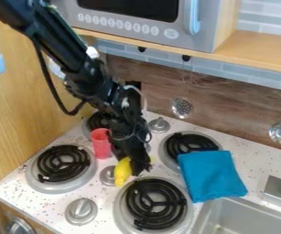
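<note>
Claw (pixel 135 167) is at yellow object (pixel 123 172); opening and hold cannot be determined. Red cup (pixel 100 145) stands near it, blue cloth (pixel 211 176) farther off.

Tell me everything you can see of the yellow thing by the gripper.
The yellow thing is elongated, rounded and plain-coloured, with a smooth-looking surface; it could be a toy banana. It slants down and slightly left in the view, against the gripper, which hides part of it. Its lower end shows between a small silver knob and the black burner coil nearest the sink. More yellow peeks out right of the gripper, possibly the same piece. Whether it is held is unclear.
</note>
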Motion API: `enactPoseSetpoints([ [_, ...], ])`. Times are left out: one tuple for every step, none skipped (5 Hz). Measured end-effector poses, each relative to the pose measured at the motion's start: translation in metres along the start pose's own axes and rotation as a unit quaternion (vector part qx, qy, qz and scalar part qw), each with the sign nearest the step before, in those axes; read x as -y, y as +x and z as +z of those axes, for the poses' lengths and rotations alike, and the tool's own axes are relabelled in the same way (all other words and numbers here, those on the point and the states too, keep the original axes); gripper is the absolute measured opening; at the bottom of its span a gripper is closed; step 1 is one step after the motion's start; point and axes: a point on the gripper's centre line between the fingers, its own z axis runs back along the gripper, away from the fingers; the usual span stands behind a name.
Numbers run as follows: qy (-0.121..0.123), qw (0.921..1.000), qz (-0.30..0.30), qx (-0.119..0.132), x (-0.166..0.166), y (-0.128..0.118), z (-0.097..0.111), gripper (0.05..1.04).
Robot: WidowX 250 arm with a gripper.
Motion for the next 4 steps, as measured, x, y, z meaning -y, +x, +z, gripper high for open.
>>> enactPoseSetpoints([
  [0.032, 0.9932, 0.102, -0.046, -0.005, -0.023, -0.002, 0.61],
  [0.098, 0.9794, 0.159, -0.075, -0.01, -0.033, 0.001, 0.61],
  [0.135, 0.9574, 0.247, -0.064, 0.0, -0.06, -0.003, 0.61],
  [0.163, 0.9409, 0.293, -0.048, 0.008, -0.078, 0.001, 0.61],
])
